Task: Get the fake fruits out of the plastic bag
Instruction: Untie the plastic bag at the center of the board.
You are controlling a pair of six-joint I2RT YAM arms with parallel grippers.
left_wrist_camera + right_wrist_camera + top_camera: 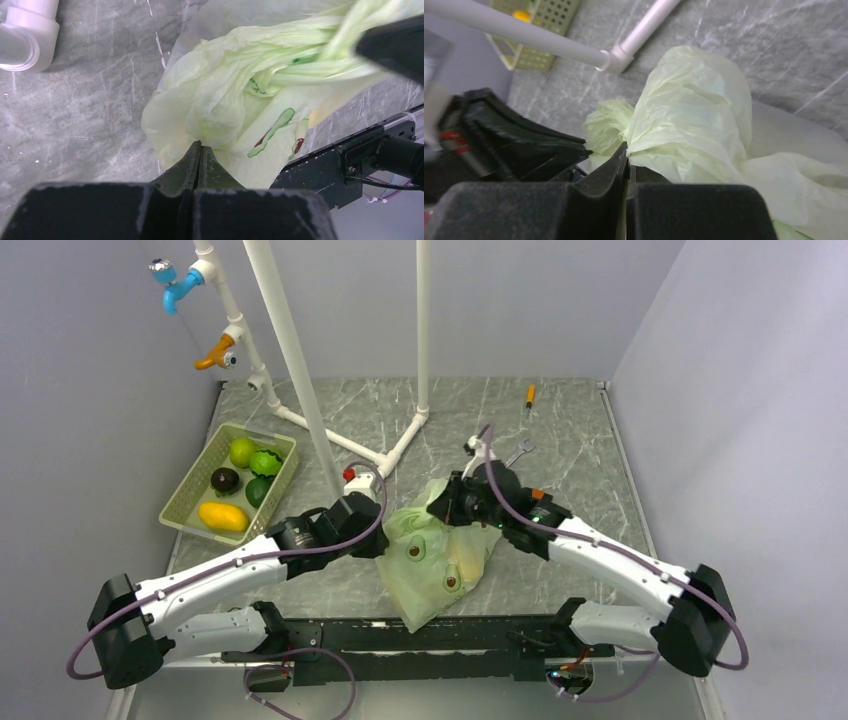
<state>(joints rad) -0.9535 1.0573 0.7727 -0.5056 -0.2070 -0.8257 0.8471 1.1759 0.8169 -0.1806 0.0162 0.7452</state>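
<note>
Top external view puts the bag (pixel 440 562) on the table (pixel 570 440) between the two arms, close to the front edge. The left gripper (pixel 384 536) is at its left side and the right gripper (pixel 448 504) at its far end. In each wrist view the jaws are pressed together on a pinch of thin film, the left on a fold at the bag's edge and the right on a bunched, twisted part. The main risk, as I judge it, lies in that film. If the arms pull apart too hard it may tear or slide out of so small a pinch. If either pinch catches both walls at once, the mouth will stay closed. Anything tipped out this near the front edge could also roll off the table. A fruit seems to be inside. Several fruits (pixel 224 516) lie in the basket (pixel 176 508) at the far left, well apart from the bag. The bag is pale green, translucent and heavily crinkled, with printed green shapes that have brown centres. It lies slack but bulges at its right side, where a yellow object shows through.
</note>
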